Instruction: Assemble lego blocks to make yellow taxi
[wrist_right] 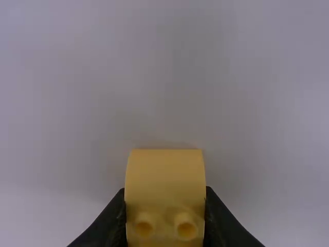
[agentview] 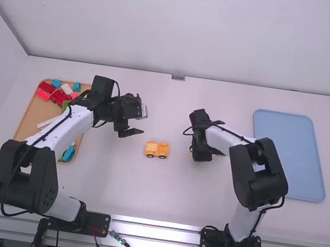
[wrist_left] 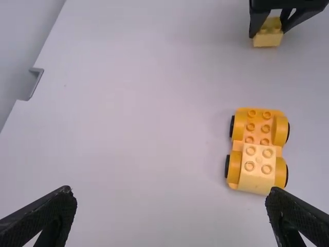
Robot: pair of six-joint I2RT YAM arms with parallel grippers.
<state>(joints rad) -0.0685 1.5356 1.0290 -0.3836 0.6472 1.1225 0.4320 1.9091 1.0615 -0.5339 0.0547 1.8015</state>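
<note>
The yellow-orange car base with black wheels sits mid-table; in the left wrist view the car base shows studs on top and a block at its nearer end. My left gripper is up and to the left of it in the high view; its own fingers stand wide open with nothing between them. To the right of the car base is my right gripper, low over the table. In the right wrist view my right gripper is shut on a yellow block with a rounded side and two studs.
A wooden tray at the left holds several red, blue, green and white blocks, partly behind the left arm. On the right side of the table lies a blue tray, with the right arm's elbow near its left edge.
</note>
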